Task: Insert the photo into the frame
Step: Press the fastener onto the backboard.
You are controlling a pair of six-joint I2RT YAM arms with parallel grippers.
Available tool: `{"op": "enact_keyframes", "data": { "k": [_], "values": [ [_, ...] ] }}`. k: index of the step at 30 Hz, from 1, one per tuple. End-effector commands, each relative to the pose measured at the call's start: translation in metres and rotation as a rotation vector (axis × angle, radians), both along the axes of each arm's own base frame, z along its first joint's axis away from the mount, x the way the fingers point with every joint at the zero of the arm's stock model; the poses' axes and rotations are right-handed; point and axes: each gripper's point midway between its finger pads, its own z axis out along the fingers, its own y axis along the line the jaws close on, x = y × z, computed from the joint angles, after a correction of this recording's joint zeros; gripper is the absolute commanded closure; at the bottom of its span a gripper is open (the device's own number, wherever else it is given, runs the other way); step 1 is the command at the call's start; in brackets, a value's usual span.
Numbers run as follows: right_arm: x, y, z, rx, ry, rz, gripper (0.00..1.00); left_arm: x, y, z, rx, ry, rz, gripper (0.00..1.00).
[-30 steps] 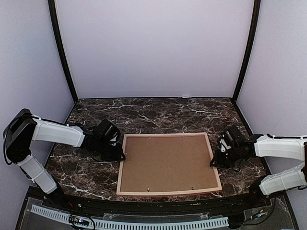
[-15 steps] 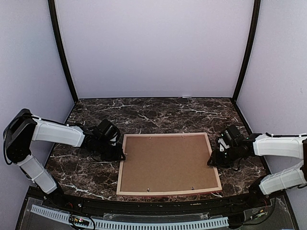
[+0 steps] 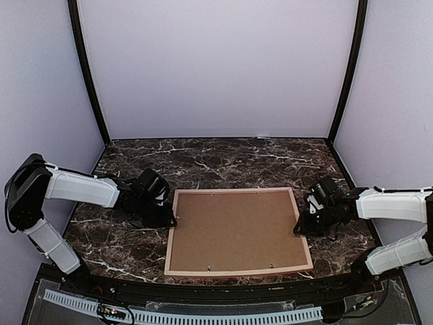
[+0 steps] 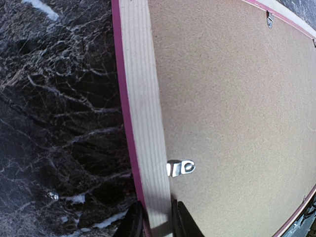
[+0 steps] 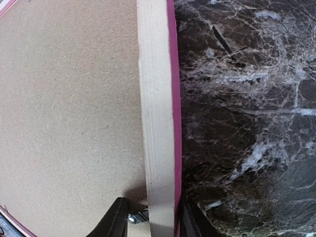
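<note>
Jaws first: the left gripper [image 3: 170,218] is at the left side of the frame [image 3: 237,272], and its two fingers [image 4: 132,222] sit one on each side of that side's thin wooden bar. Both fingers press on the bar, so the jaws are nearly together and pinch the frame. One finger is on the pink outer edge and the other is on the inner side, just beside a small metal clip [image 4: 180,168]. The right gripper [image 3: 300,229] is at the right side of the frame, and its fingers [image 5: 114,219] also go around the bar there. Its jaws are spread a bit wider than the bar. The outer finger is right against the pink edge. The inner finger stands a little way off the wood, and part of another small clip [image 5: 137,217] shows in that gap. So the right jaws are around the bar but do not squeeze it. The frame lies flat, back side up, on the dark marble table [image 3: 223,159], right between the two grippers. A brown board [image 3: 237,230] fills the inside of the frame, with small clips along its edges.
</note>
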Motion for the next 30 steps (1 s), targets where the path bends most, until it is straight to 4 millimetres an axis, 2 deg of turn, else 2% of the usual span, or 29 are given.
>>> {"op": "enact_keyframes", "data": {
  "k": [1,21,25,30],
  "values": [
    [-0.0023,0.0040,-0.0023,0.007,0.013,0.023,0.65,-0.0095,0.0037,-0.0124,0.028,0.029,-0.010,0.77],
    [-0.0063,0.0047,-0.0049,0.018,0.028,0.030,0.75,-0.0113,0.0043,-0.0155,0.031,0.038,-0.013,0.78],
    [-0.0047,0.0041,-0.0035,0.015,0.019,0.024,0.71,-0.0112,0.0048,-0.0154,0.032,0.036,-0.010,0.78],
    [0.0009,0.0038,0.0011,0.009,0.003,0.015,0.61,-0.0103,0.0055,-0.0145,0.033,0.029,-0.006,0.77]
  ]
}}
